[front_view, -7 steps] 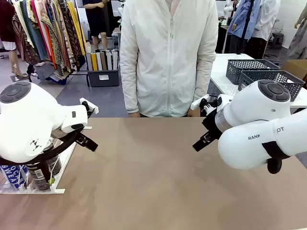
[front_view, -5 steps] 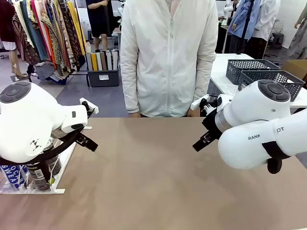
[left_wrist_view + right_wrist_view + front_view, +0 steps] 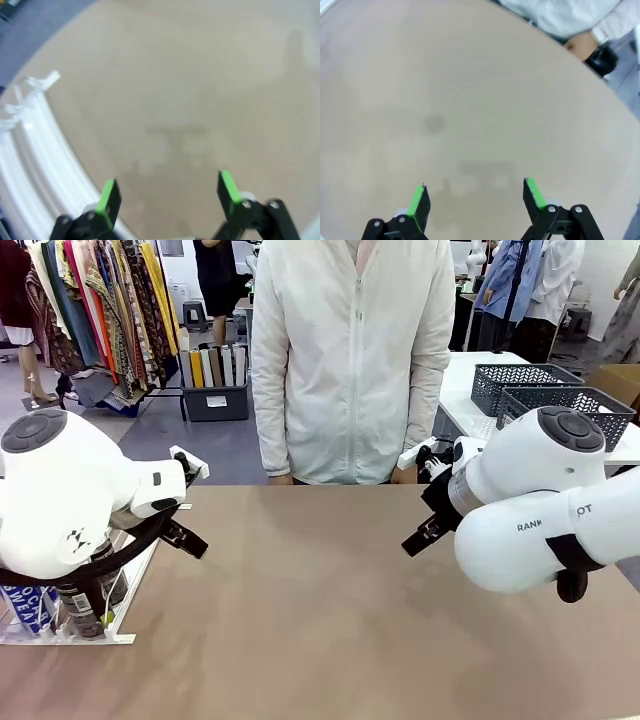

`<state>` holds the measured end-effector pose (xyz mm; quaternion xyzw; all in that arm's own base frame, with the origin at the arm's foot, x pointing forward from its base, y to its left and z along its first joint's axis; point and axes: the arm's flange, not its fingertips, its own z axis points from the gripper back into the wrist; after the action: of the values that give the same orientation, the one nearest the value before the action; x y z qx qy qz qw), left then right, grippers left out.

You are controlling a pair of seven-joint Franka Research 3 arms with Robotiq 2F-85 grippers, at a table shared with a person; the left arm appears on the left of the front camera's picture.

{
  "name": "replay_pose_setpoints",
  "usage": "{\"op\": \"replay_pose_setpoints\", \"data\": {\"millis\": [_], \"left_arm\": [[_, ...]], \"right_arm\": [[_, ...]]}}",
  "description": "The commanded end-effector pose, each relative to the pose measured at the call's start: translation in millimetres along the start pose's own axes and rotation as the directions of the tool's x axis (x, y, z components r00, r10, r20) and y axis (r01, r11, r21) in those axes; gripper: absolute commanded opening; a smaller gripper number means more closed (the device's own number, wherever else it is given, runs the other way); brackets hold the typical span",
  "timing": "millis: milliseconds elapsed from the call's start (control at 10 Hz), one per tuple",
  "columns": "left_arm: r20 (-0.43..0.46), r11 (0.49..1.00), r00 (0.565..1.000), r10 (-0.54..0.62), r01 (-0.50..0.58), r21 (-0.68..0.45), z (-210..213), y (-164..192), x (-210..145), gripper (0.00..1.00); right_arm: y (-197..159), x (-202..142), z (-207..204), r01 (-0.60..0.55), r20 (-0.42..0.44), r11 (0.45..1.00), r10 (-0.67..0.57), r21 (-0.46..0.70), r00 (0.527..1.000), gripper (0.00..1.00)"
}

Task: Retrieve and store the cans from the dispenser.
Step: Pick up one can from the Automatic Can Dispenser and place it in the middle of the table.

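The dispenser (image 3: 122,606), a white rack of rails, stands at the table's left edge, partly behind my left arm. At its low end stand a blue can (image 3: 26,606) and a dark can (image 3: 82,610). My left gripper (image 3: 188,539) hovers just right of the rack. In the blurred left wrist view it is open (image 3: 167,192) over bare tabletop, with the dispenser's rails (image 3: 31,145) along the left. My right gripper (image 3: 420,534) hangs over the table's right half. In its own view it is open (image 3: 476,196) with nothing between the fingers.
A person in a white jacket (image 3: 350,360) stands at the far edge, with a hand (image 3: 577,46) resting on the table. Two dark grey baskets (image 3: 560,400) sit on a white table at the back right.
My left arm has shifted slightly, carrying its gripper a little to the right and down. The right arm has not moved.
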<state>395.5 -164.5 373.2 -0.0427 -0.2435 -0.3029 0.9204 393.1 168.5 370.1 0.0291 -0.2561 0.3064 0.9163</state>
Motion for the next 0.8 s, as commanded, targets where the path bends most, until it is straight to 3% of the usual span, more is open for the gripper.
{"op": "replay_pose_setpoints", "data": {"millis": [0, 100, 200, 400, 500, 600, 700], "left_arm": [[-0.042, 0.970, 0.997, 0.068, -0.076, -0.231, 42, 12, 12, 1.00], [-0.132, 0.912, 0.973, 0.191, -0.225, -0.342, 72, 17, 20, 1.00], [-0.134, 0.872, 0.952, 0.274, -0.305, -0.384, 102, 28, 21, 1.00], [-0.027, 0.777, 0.909, 0.415, -0.370, -0.509, 170, 79, -11, 1.00], [0.041, 0.696, 0.869, 0.492, -0.365, -0.618, 205, 115, -44, 1.00], [0.103, 0.618, 0.816, 0.569, -0.341, -0.708, 234, 153, -86, 1.00], [0.166, 0.557, 0.713, 0.681, -0.357, -0.750, 253, 192, -136, 1.00]], "right_arm": [[-19, 11, 36, 0.189, -0.067, 0.942, -0.177, 0.277, 0.982, 1.00], [-29, 11, 62, 0.316, -0.126, 0.870, -0.290, 0.378, 0.949, 1.00], [-44, 2, 93, 0.369, -0.152, 0.787, -0.340, 0.494, 0.928, 1.00], [-87, -45, 164, 0.317, -0.049, 0.622, -0.408, 0.716, 0.912, 1.00], [-111, -81, 195, 0.288, 0.047, 0.565, -0.504, 0.773, 0.862, 1.00], [-137, -121, 214, 0.284, 0.112, 0.511, -0.612, 0.811, 0.783, 1.00], [-161, -169, 222, 0.288, 0.163, 0.448, -0.733, 0.847, 0.660, 1.00]]}}
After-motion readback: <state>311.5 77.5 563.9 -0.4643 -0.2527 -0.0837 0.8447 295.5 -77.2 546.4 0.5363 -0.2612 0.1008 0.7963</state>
